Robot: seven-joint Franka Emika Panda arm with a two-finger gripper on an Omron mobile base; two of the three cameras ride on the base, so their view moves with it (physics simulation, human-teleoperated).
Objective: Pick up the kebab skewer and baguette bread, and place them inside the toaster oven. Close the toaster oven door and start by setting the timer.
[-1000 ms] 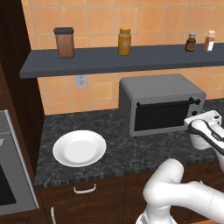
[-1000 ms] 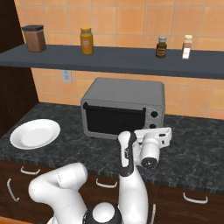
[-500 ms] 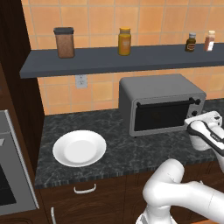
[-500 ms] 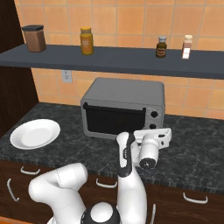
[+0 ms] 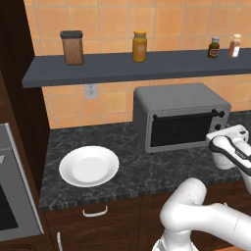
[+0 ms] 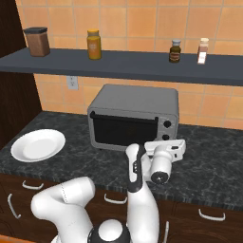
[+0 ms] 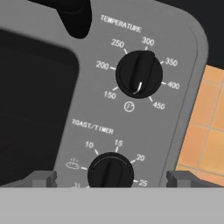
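Observation:
The grey toaster oven (image 5: 179, 115) (image 6: 133, 118) stands on the dark counter with its dark glass door (image 5: 184, 130) (image 6: 122, 133) shut. My gripper (image 5: 219, 138) (image 6: 164, 148) (image 7: 111, 178) hangs close in front of the oven's right-hand knob panel, open. In the hand view its fingertips (image 7: 41, 178) stand wide apart on either side of the toast/timer knob (image 7: 110, 171), not touching it. The temperature knob (image 7: 139, 73) sits above that. The kebab skewer and the baguette bread are hidden from view.
A bare white plate (image 5: 89, 165) (image 6: 38, 144) lies on the counter left of the oven. The shelf (image 5: 122, 68) above carries jars and spice bottles. A steel wall oven (image 5: 10, 206) stands at the far left. Drawer fronts run below the counter edge.

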